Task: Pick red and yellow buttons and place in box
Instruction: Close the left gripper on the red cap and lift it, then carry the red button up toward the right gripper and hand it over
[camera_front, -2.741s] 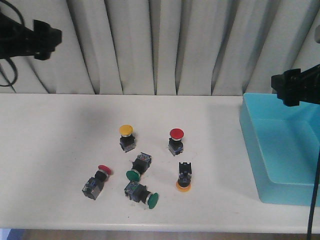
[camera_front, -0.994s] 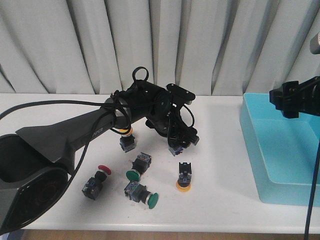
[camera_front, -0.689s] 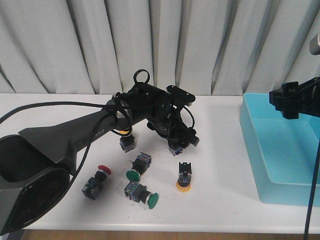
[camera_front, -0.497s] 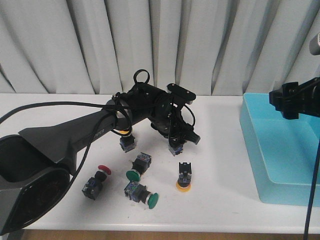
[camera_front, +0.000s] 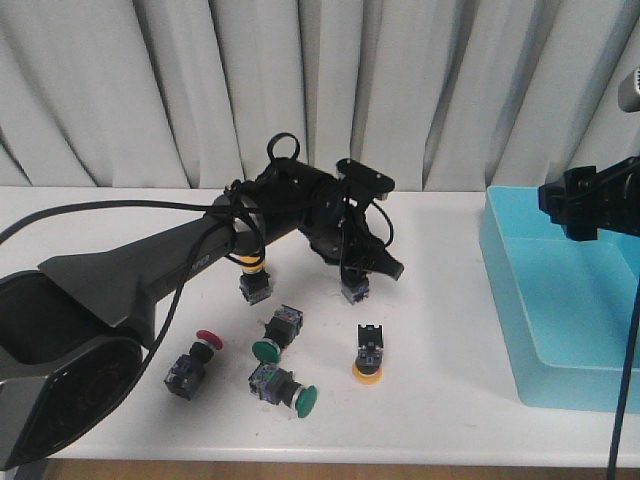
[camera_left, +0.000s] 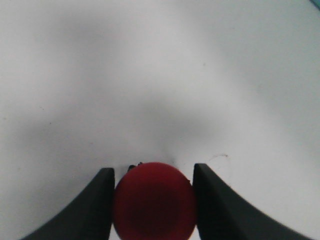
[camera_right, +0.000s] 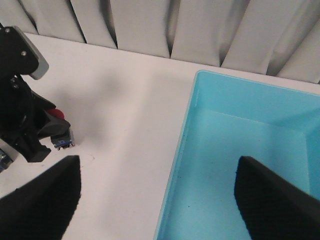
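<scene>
We hold the left gripper (camera_left: 152, 200) pinched on the cap of one red button (camera_left: 154, 201); the left wrist view shows both fingers pressed against the sides of the round cap. In the front view this button (camera_front: 354, 288) sits at the centre of the frame, its grey body hanging below the gripper (camera_front: 358, 262), which hides the cap; whether the body touches the tabletop (camera_front: 450, 330) we cannot tell. Its long axis runs roughly vertical, cap up.

The box (camera_front: 560, 310) occupies the right edge of the front view, well apart from the held button, so we judge that the coming move is a carry to the right across the frame. The right gripper (camera_right: 155, 195) hangs high by the box (camera_right: 240, 150) with its fingers spread wide and holds nothing.

Remaining targets in the front view: a yellow button (camera_front: 254, 280) just left of the held one, a second yellow button (camera_front: 368, 356) cap-down below it, and a red button (camera_front: 190, 362) lying at lower left.
</scene>
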